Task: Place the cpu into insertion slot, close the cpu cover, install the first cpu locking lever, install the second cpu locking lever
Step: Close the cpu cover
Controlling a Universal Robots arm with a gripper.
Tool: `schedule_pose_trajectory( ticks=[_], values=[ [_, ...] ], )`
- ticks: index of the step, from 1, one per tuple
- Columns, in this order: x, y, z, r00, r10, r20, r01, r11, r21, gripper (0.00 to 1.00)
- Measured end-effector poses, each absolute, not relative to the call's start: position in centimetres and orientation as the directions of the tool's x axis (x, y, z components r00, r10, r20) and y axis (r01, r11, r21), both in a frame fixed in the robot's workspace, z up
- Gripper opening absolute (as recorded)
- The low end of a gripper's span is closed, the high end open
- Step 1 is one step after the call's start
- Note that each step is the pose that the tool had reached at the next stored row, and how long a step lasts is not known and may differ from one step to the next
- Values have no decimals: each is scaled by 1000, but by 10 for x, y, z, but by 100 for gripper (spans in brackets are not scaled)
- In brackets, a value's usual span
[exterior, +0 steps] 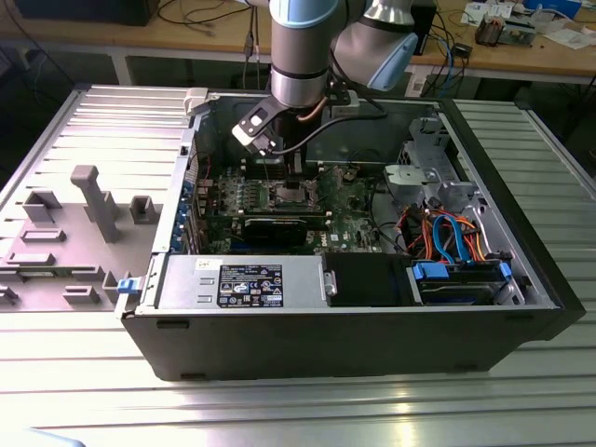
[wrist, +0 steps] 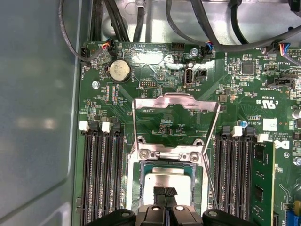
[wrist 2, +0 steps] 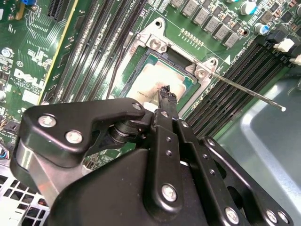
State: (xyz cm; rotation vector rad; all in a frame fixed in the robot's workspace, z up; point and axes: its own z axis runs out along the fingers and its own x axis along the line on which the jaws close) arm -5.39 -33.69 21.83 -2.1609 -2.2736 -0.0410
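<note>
The cpu (wrist: pixel 169 179), a small silvery square, lies flat in the insertion slot (wrist: pixel 133 181) on the green board. It is also seen in the second wrist view, cpu (wrist 2: pixel 151 81). The cpu cover (wrist: pixel 174 98) stands flipped up behind the slot, and the board shows through its window. My gripper (wrist: pixel 165 192) is shut with its tips together over the chip's top, nothing between them; gripper (wrist 2: pixel 165 90). One thin locking lever (wrist 2: pixel 244 92) sticks out loose to the side. In the exterior view the arm (exterior: pixel 298 56) reaches down into the case above the slot (exterior: pixel 287 193).
Long black memory slots (wrist: pixel 101 179) flank the socket, with a green memory stick (wrist: pixel 261 183) in one. A coin battery (wrist: pixel 119 70) and cables (wrist: pixel 136 23) lie beyond. The case wall (wrist: pixel 37 117) is close. A power supply (exterior: pixel 247 279) and drive bay (exterior: pixel 456 279) fill the case front.
</note>
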Motion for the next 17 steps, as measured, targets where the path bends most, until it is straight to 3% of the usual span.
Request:
schedule_pose_trajectory(
  ticks=[17],
  values=[
    [-54, -337, 226, -51, 998, 22, 999, 51, 16, 11]
  ],
)
